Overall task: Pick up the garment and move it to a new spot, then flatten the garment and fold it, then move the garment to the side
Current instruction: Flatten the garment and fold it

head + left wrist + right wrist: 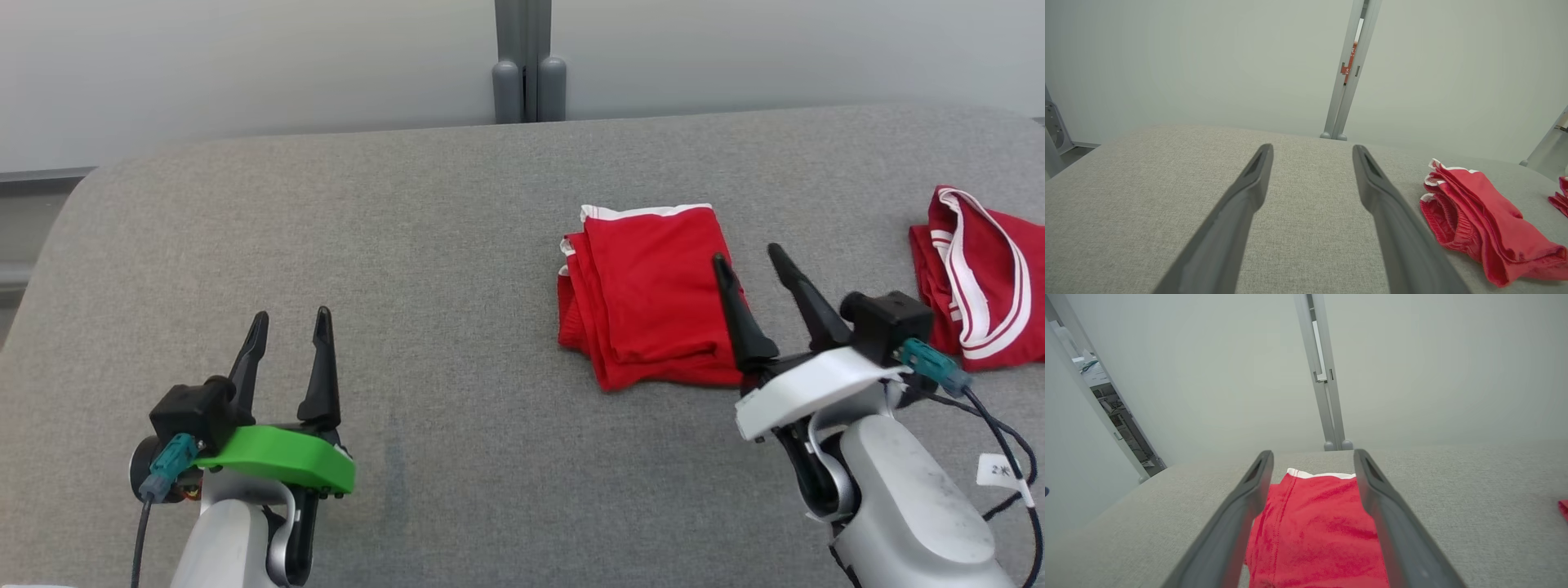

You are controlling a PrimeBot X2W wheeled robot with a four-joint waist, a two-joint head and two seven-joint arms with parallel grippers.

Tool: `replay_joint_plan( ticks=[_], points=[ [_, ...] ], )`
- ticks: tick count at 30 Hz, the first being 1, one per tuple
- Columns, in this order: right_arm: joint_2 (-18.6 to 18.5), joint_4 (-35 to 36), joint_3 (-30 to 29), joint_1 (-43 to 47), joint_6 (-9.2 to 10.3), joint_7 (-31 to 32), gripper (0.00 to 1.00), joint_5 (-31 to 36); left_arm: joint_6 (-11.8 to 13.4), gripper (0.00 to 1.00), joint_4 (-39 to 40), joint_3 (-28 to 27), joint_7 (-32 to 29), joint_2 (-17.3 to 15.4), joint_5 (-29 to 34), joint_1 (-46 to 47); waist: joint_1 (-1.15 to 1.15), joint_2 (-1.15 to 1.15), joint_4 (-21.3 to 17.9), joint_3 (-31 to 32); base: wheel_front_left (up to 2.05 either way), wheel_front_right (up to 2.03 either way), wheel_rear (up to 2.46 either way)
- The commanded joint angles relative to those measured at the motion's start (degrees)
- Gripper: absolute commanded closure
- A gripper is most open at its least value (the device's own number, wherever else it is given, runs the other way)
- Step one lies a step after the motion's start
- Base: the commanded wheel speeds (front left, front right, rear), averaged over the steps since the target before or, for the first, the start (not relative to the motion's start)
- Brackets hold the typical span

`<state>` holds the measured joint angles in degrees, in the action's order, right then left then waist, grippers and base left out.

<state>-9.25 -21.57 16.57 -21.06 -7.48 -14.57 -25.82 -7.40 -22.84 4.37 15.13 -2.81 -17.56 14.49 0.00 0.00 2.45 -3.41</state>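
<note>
A red garment with white trim lies folded into a compact rectangle on the grey padded table, right of centre. My right gripper is open over the garment's right edge, and nothing is held between its fingers; in the right wrist view the red garment shows between the two spread fingers. Over bare table at the lower left, well apart from the garment, my left gripper is open and empty. The left wrist view has the garment lying to the right of the open left gripper.
A second red piece with white stripes lies folded at the table's right edge. A grey post stands behind the far edge against a pale wall. The table's left half is bare grey fabric.
</note>
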Motion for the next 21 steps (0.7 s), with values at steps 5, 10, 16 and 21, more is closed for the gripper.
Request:
replay_joint_plan(
  ticks=[5,10,16,21],
  points=[
    [-0.63,3.28,-9.46,4.79,-0.02,1.64,0.0,5.28,0.01,0.0,1.52,-1.16,-0.03,-0.18,0.39,-2.45,0.0,0.0,-1.91,1.59,0.0,0.0,0.0],
    [-1.38,4.32,-15.94,6.0,-0.02,3.77,0.0,9.42,0.39,0.0,2.56,-1.55,-0.03,-0.19,0.51,-3.75,0.0,0.0,-2.53,1.73,0.0,0.0,0.0],
    [-1.66,4.23,-19.63,6.93,-0.01,4.24,0.0,12.31,0.34,0.0,3.02,-2.06,-0.03,-0.19,0.91,-4.5,0.0,0.0,-2.8,1.58,0.0,0.0,0.0],
    [-1.71,2.9,-19.53,7.86,-0.01,4.9,0.0,12.69,0.24,0.0,3.07,-2.34,-0.03,-0.19,1.44,-4.63,0.0,0.0,-2.7,1.75,0.0,0.0,0.0]
  ],
)
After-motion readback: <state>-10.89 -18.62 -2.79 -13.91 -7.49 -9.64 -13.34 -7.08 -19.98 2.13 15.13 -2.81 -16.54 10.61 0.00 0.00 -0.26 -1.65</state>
